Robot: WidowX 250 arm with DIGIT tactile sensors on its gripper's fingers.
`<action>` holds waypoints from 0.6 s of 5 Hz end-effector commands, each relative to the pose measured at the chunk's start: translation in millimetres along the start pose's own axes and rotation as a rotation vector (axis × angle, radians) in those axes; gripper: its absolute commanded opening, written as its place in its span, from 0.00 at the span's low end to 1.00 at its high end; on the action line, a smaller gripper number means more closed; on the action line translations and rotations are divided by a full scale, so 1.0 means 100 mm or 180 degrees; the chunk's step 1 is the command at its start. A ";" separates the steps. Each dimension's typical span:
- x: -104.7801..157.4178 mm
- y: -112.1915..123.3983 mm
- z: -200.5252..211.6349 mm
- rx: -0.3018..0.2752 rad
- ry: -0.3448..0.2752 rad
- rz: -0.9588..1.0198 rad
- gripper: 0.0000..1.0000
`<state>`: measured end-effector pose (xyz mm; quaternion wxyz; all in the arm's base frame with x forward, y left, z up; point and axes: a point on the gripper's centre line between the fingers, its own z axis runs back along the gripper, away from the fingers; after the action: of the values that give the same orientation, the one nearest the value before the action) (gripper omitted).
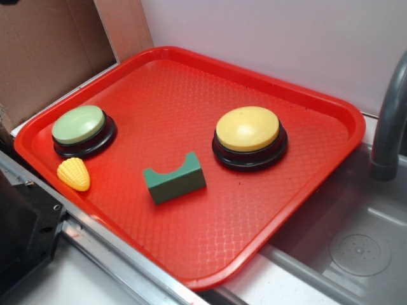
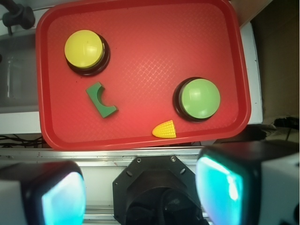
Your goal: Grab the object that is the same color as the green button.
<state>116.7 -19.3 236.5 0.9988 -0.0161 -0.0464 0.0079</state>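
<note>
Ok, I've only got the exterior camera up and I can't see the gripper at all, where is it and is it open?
Observer: The wrist view shows the gripper open with nothing between its fingers. It is outside the tray, beyond the rim nearest the toy corn.
Operator: Is the green block straight ahead of it?
Observer: No. In that view the green block sits left of the gap between the fingers, and the corn is nearer the middle.
Operator: And the green button?
Observer: The green button lies right of the gap.
</note>
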 end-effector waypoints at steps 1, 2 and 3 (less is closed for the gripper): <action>0.00 0.00 0.00 0.0000 0.0000 0.0000 1.00; 0.07 -0.06 -0.11 -0.0022 -0.0068 -0.0144 1.00; 0.21 -0.15 -0.32 0.0061 -0.0009 -0.0445 1.00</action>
<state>139.1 -34.5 201.3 0.9978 -0.0029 -0.0346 -0.0572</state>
